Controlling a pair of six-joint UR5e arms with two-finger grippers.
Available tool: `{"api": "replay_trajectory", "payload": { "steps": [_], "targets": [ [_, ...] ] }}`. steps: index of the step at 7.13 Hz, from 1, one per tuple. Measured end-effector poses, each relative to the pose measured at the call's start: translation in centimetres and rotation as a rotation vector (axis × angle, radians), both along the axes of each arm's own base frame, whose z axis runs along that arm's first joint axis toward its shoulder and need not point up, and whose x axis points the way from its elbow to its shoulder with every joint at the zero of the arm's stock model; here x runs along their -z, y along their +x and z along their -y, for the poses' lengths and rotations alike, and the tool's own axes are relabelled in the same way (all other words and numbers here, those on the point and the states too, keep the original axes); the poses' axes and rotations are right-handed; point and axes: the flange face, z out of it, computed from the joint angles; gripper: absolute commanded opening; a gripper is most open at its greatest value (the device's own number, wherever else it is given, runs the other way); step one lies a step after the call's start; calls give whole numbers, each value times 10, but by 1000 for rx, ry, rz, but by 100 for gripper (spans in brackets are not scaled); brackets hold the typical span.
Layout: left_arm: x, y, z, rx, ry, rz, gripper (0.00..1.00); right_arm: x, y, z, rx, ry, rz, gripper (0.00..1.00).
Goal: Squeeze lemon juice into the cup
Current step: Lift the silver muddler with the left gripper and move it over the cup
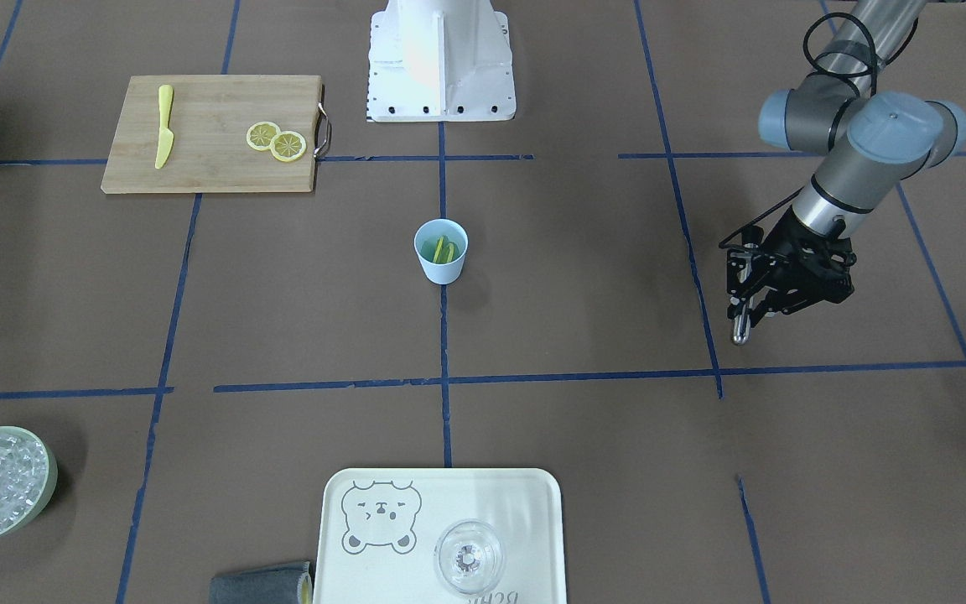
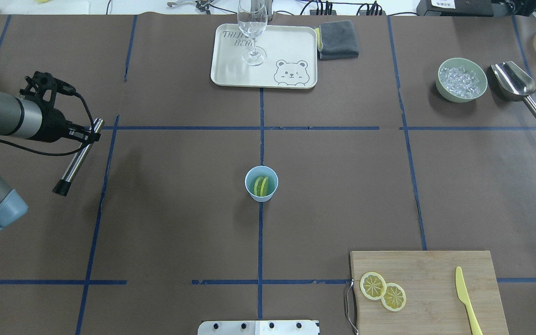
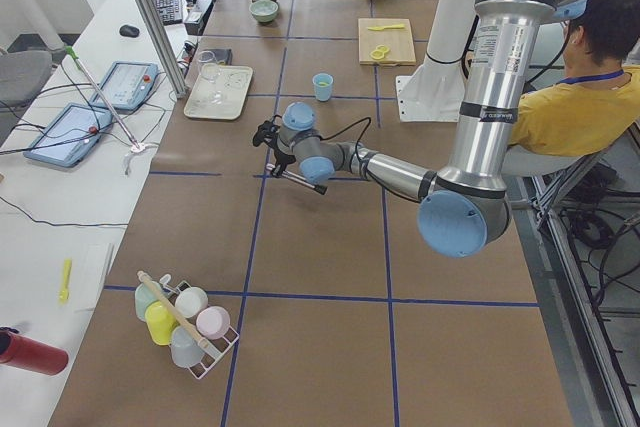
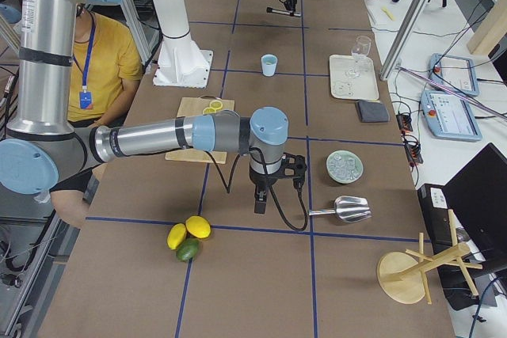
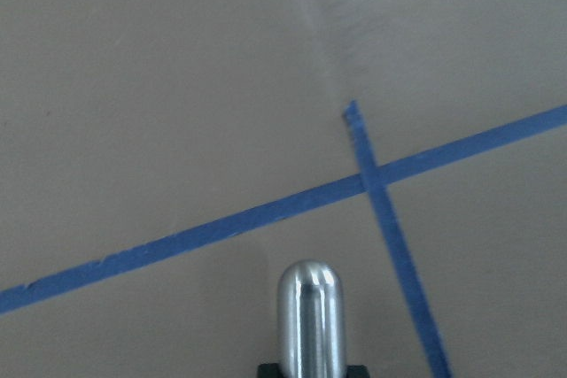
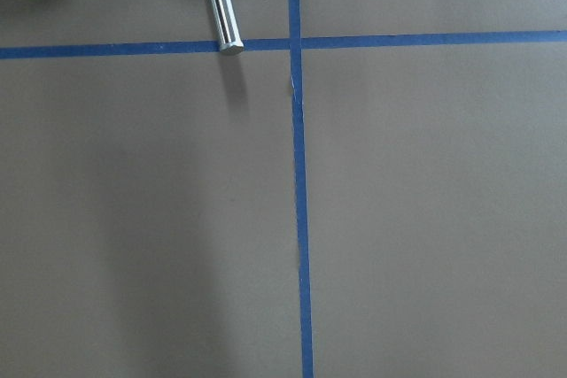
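Overhead exterior showed the left gripper (image 2: 89,136) clamped on a steel rod (image 2: 75,163). The rod's long axis slanted from a rounded far end back to a black end nearer the robot. The cup (image 2: 248,180) stood well apart to that gripper's right, slightly nearer the robot, with the lemon (image 2: 261,186) on edge inside it. The right gripper (image 4: 260,195) hung farther from the cup, near a scoop (image 4: 348,208); it was open. The left arm looked better placed to reach.
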Motion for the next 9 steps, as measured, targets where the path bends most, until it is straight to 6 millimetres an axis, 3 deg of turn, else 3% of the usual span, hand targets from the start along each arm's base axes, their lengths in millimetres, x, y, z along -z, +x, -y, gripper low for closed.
{"api": "replay_trajectory", "payload": {
  "steps": [2,3,4,6,9],
  "targets": [
    [109,16,25,28,185,-94,0,-2,1,-3,-4,-6,1,100],
    [155,18,26,33,251,-151,0,-3,3,-5,-8,-8,1,100],
    [185,10,19,66,319,-208,0,-4,5,-6,-13,-9,1,100],
    [219,0,-8,161,487,-358,0,-5,7,-8,-16,-12,1,100],
    [250,2,-55,197,717,-660,0,-5,8,-8,-18,-13,1,100]
  ]
}}
